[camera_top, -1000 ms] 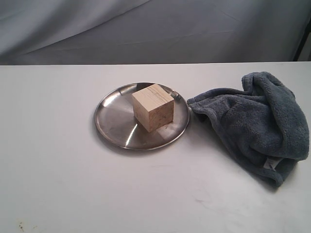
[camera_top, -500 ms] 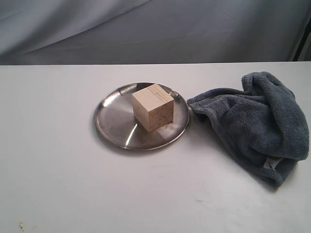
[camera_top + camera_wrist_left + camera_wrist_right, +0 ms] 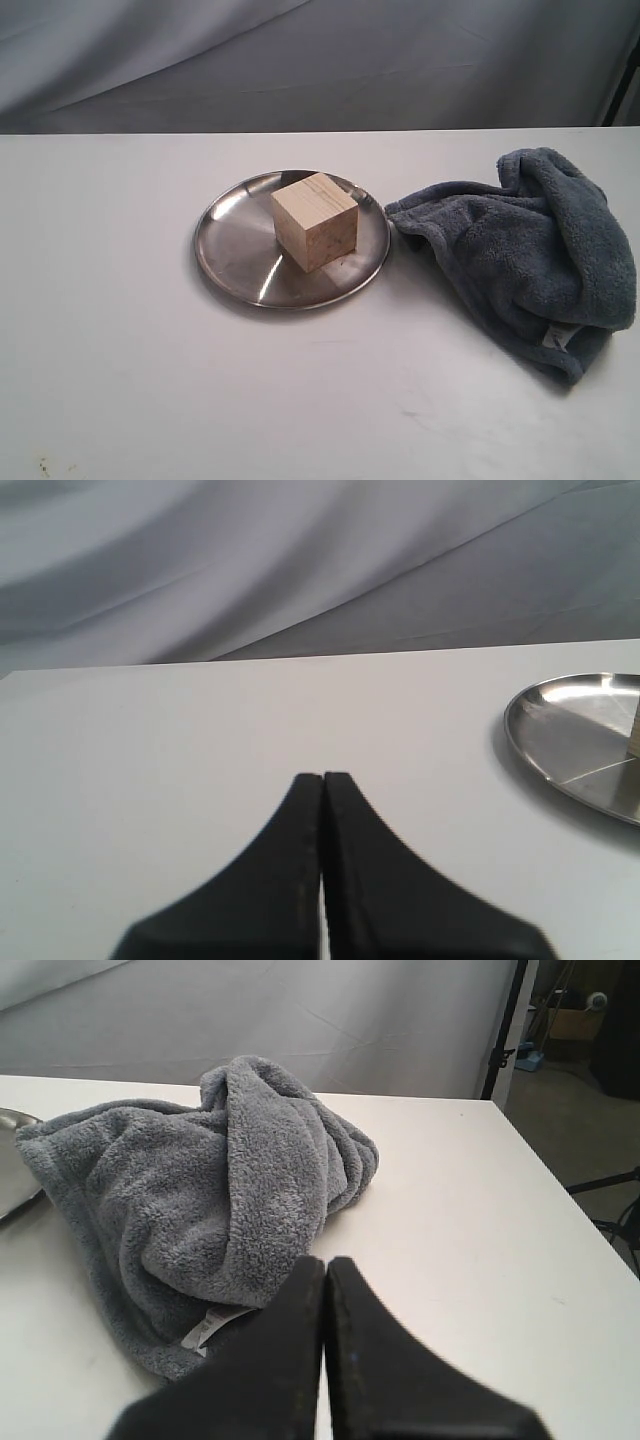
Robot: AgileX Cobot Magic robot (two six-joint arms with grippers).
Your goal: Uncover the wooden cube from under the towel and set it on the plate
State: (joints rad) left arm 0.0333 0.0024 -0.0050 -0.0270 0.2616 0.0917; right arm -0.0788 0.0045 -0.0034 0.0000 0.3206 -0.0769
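Nothing is found moved since the earlier frames: the cube is seated on the plate, the towel is heaped just beside it on the worktop, and the left hand and right hand are held fully closed, empty and clear, the task being judged complete.

Exterior raised frontal, wrists low, plate shared

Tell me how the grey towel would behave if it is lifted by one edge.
The towel would probably hang limp and unfold, since it lies in soft crumpled folds. Its plush pile looks easy to pinch, not slippery. It seems bulky, so part may drag on the table.
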